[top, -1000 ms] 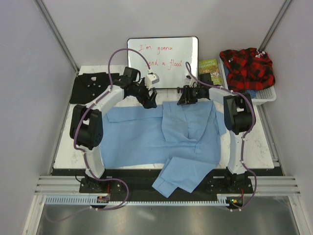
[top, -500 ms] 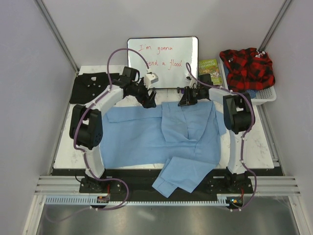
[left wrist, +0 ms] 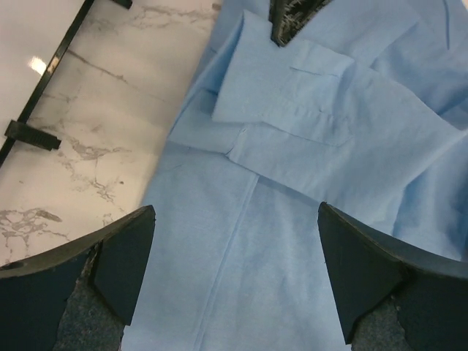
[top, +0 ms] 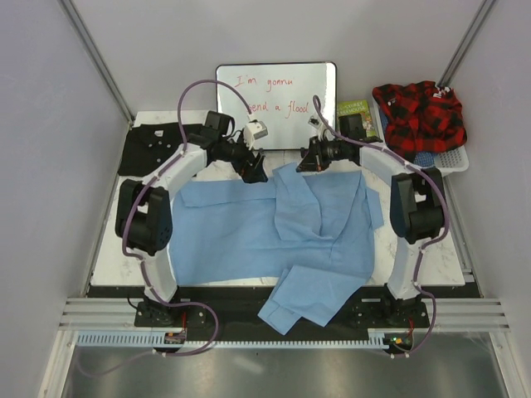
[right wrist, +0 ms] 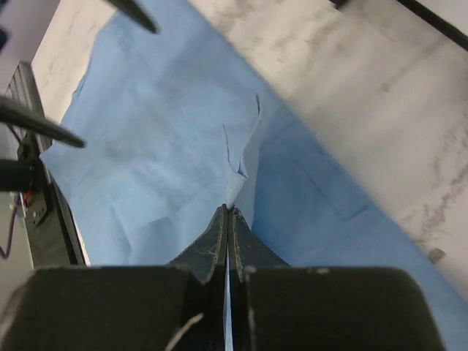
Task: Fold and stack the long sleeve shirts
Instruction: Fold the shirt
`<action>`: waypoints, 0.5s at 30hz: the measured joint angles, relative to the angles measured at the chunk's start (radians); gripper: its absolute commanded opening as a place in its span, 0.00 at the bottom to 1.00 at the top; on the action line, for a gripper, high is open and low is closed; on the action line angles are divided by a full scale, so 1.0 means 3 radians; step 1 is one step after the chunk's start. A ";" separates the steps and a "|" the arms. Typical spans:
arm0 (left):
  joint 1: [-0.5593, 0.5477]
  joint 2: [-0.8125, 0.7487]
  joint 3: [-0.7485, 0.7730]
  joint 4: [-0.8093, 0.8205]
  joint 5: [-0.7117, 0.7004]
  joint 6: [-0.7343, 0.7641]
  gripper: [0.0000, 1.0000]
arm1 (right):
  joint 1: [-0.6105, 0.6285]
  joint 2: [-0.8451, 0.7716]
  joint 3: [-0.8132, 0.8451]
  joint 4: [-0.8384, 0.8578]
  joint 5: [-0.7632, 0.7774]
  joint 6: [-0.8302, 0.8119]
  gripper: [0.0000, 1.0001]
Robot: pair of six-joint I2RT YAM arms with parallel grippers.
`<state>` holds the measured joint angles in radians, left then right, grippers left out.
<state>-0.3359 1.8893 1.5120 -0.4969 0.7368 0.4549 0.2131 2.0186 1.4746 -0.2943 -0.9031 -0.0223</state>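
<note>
Pinch on light blue shirt [top: 241, 236] sleeve, far edge.
Shows right gripper [right wrist: 228, 213] fingers pressed together on a raised fold of blue cloth; left gripper [left wrist: 235, 219] just left, fingers wide apart over the shirt, holding nothing. Finds blue shirt spread mid-table [top: 112, 249], black shirt [top: 153, 148] at far left corner.

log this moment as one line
left gripper: open over blue shirt | right gripper: shut on blue shirt edge | black shirt: far left corner, untouched
</note>
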 measured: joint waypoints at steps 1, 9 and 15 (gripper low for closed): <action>0.0000 -0.0029 0.0000 0.0000 0.0039 0.0009 1.00 | 0.0047 -0.0120 -0.0009 -0.0056 -0.0043 -0.0094 0.00; -0.0103 -0.0496 -0.0198 0.0023 0.0331 0.0276 0.99 | 0.0465 -0.0805 -0.0188 -0.0591 -0.0192 -0.0853 0.00; -0.0258 -0.0777 -0.0514 0.0000 0.0474 0.0568 0.99 | 0.0544 -0.0988 -0.0290 -0.0926 -0.0202 -0.1119 0.00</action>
<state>-0.4133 1.6562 1.3579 -0.4969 0.8791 0.6254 0.3763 1.7222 1.3876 -0.5720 -0.9638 -0.3580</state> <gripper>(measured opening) 0.993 0.007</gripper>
